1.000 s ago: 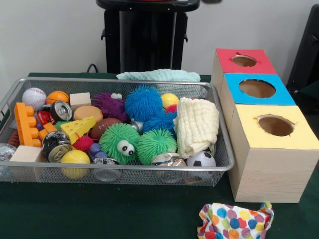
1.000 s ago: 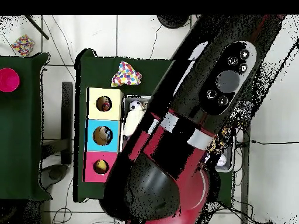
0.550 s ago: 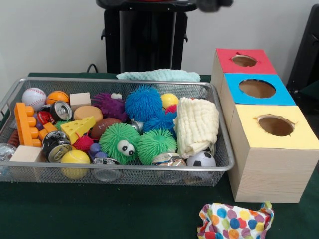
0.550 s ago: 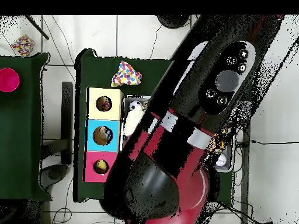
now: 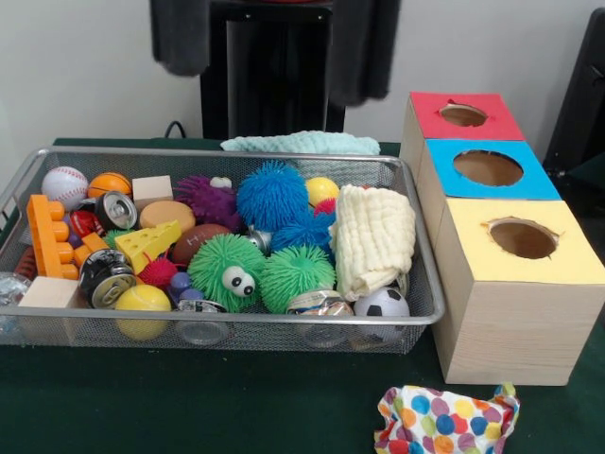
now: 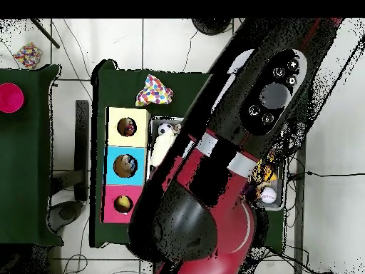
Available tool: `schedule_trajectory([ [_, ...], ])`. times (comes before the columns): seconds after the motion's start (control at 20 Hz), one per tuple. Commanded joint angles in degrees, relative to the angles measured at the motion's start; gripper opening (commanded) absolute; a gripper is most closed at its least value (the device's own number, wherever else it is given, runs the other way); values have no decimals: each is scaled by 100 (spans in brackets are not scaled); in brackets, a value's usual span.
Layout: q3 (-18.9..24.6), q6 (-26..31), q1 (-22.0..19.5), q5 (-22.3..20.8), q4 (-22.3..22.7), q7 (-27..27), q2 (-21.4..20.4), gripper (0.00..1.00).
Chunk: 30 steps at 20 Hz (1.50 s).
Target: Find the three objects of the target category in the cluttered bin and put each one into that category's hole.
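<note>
A: Starting big: green table (image 5: 189, 407), and the red and black arm (image 6: 214, 178) covers most of the bin in the overhead view. Pose?

B: Arm's high, reaching out over the bin. In the front view only the pincer (image 5: 269, 85) shows at the top edge, as two dark tips spread wide with nothing between them. So it's parted and empty, hanging above the far side of the bin.

A: The wire bin (image 5: 236, 322) is packed. Why is it set there?

B: It sits just beside the wooden box (image 5: 510, 322), probably to keep each carry short. The holes face up so things drop in: yellow hole (image 5: 523, 238) nearest the camera, blue hole (image 5: 488, 167) in the middle, red hole (image 5: 463, 114) at the back.

A: Which category is the target?

B: Can't tell from this. Candidates all lie in the bin: cream folded cloth (image 5: 373, 236) against the box-side wall, blue fuzzy ball (image 5: 272, 194) and green fuzzy ball with eyes (image 5: 225, 270) mid-bin, baseball (image 5: 64, 186) in the far corner, soccer ball (image 5: 382, 304) against the near wall.

A: Anything outside it?

B: A spotted cloth (image 5: 444, 421) on the table in front of the box. My guess is that the pincer is waiting to pick.
</note>
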Motion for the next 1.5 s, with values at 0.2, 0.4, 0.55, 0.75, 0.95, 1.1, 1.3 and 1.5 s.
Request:
schedule_trajectory([
  [0.2, 841, 144, 180, -1820, 52, -518, 632, 100],
  [0.4, 975, 454, 269, -2169, 100, -490, 311, 100],
  [0.55, 1703, 404, 642, -3045, 445, -187, 331, 100],
  [0.75, 2688, 530, 1270, -4304, 1243, -149, 438, 100],
  [0.95, 3675, 557, 2170, -5354, 2550, -165, 428, 100],
  [1.1, 4020, 502, 2502, -5781, 2922, 4, 306, 100],
  [1.3, 4534, 472, 2757, -6163, 3199, 6, 145, 100],
  [1.5, 5069, 230, 2980, -6482, 3421, -201, -85, 100],
])
